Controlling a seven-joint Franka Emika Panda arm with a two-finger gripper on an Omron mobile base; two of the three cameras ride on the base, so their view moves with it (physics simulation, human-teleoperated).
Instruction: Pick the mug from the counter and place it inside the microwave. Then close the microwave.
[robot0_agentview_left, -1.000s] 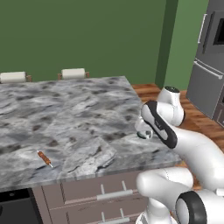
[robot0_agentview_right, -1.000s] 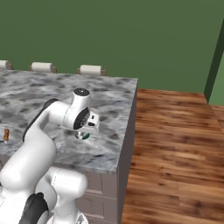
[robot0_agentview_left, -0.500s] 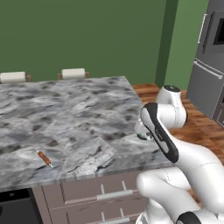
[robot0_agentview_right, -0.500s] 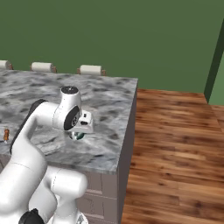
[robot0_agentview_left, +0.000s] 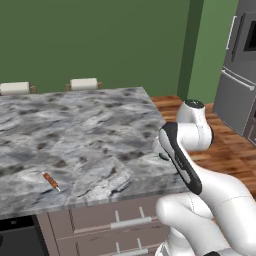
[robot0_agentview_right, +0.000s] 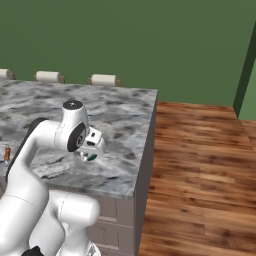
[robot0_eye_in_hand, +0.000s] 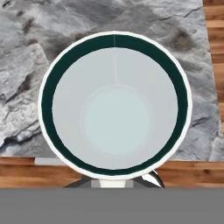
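The mug (robot0_eye_in_hand: 114, 109) looms large in the hand view, seen from above: white rim, dark green band inside the lip, pale empty bottom. My gripper (robot0_eye_in_hand: 113, 183) is shut on its near rim, with the fingertips just under the rim. In the right base view the gripper (robot0_agentview_right: 92, 151) hangs over the counter (robot0_agentview_right: 120, 115) near its right edge, and a green bit of the mug (robot0_agentview_right: 92, 158) shows below the hand. The microwave (robot0_agentview_left: 247, 35) is far off at the upper right of the left base view, cut by the frame edge.
A thin orange-brown stick (robot0_agentview_left: 51, 181) lies near the counter's front edge, left of the arm. Chair backs (robot0_agentview_left: 84, 83) stand behind the far edge. Drawers (robot0_agentview_left: 115, 225) sit under the slab. Wooden floor (robot0_agentview_right: 200, 160) stretches to the right of the counter.
The arm's upper links have swung a little to the left, while the hand has stayed near the counter's right edge, still shut on the mug.
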